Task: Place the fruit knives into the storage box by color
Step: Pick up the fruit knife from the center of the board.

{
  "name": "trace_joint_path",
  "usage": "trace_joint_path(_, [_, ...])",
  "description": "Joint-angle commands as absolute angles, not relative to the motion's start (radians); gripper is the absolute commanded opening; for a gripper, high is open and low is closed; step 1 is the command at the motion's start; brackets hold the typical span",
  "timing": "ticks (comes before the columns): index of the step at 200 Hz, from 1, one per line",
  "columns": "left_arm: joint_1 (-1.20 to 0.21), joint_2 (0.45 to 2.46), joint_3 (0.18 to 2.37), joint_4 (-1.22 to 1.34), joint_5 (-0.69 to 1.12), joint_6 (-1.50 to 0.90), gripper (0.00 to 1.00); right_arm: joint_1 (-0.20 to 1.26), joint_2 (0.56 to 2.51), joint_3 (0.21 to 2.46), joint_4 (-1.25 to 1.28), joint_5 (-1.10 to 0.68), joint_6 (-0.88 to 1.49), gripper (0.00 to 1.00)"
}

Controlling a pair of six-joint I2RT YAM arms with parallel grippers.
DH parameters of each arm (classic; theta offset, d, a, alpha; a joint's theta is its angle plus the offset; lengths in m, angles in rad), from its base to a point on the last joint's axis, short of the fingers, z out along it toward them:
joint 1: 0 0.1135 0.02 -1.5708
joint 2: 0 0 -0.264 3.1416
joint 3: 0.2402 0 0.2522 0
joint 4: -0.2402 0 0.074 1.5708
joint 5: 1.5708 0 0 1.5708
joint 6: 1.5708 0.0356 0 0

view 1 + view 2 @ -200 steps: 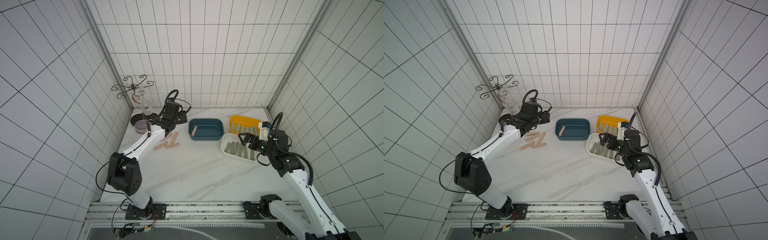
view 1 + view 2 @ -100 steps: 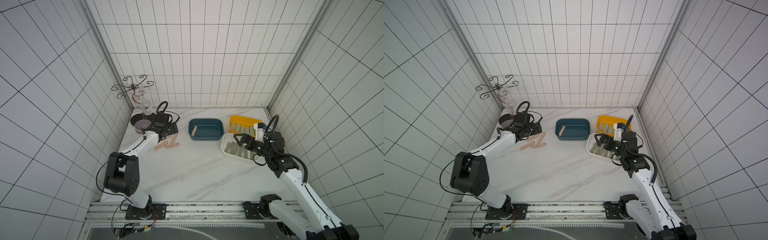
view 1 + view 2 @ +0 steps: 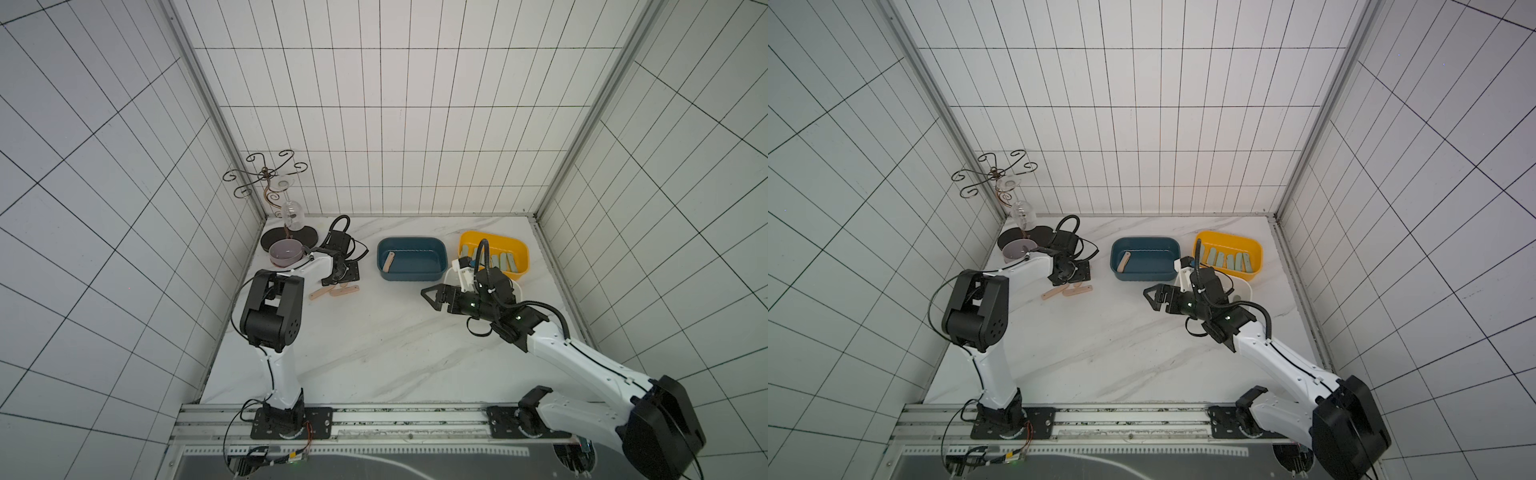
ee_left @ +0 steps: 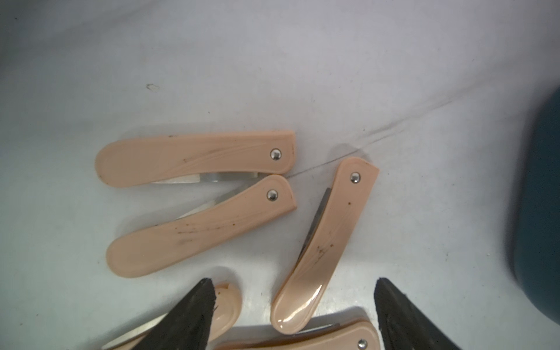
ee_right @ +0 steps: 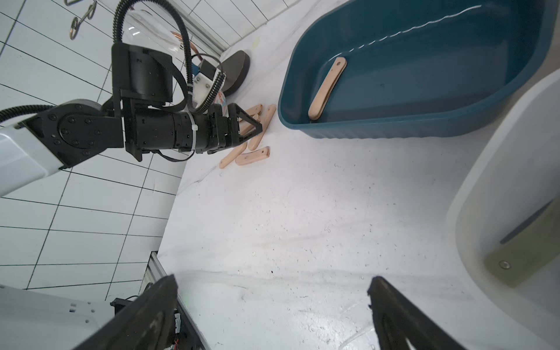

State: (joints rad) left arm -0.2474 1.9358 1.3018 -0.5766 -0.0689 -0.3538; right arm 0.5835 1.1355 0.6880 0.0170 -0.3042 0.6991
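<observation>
- Left gripper (image 4: pixel 293 298): jaws stand apart, low over the pink knives (image 4: pixel 197 157) on the table (image 3: pixel 374 353). The rounded end of one knife lies between the fingers (image 4: pixel 194 315), with a gap on each side. Nothing is clamped.
- Pink knives: five show in the left wrist view. Three are whole, one is half hidden behind a finger and one is cut by the frame edge. All are folded, with a thin strip of blade showing along the handle edge. In both top views the pile lies near the blue box (image 3: pixel 412 276), on the side toward the left arm.
- Blue box: one pink knife (image 3: pixel 388 262) lies flat on its floor, at the end nearest the pile.
- Yellow box (image 3: pixel 494 237): mint knives (image 3: pixel 505 262) lie side by side across its floor.
- White box (image 5: pixel 485 181): largely hidden under the right arm in both top views. The right wrist view shows an olive knife (image 5: pixel 524 248) inside. The count cannot be told.
- Right gripper (image 3: pixel 431 296): jaws stand wide apart and empty. It hangs above bare table in front of the blue box, pointing toward the left arm.
- Far left corner: a wire rack (image 3: pixel 266 183) with a glass (image 3: pixel 293 212) hanging from it, and a bowl (image 3: pixel 284 253) just beside its base.
</observation>
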Motion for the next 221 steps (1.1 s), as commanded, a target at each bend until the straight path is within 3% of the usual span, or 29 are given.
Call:
trace_joint_path(1, [-0.264, 1.973, 1.348, -0.586, -0.102, -0.325, 0.78, 0.595, 1.146, 0.703, 0.057, -0.275, 0.705, 1.0])
trace_joint_path(136, [-0.322, 2.087, 1.434, -0.628, -0.168, -0.281, 0.37, 0.591, 1.138, 0.724, 0.017, -0.227, 0.666, 1.0])
trace_joint_path(168, [-0.33, 2.105, 1.449, -0.624, -0.168, -0.275, 0.33, 0.591, 1.128, 0.725, 0.008, -0.219, 0.66, 1.0])
trace_joint_path(221, [-0.327, 2.15, 1.483, -0.625, -0.189, -0.275, 0.37, 0.584, 1.116, 0.723, -0.004, -0.211, 0.655, 1.0])
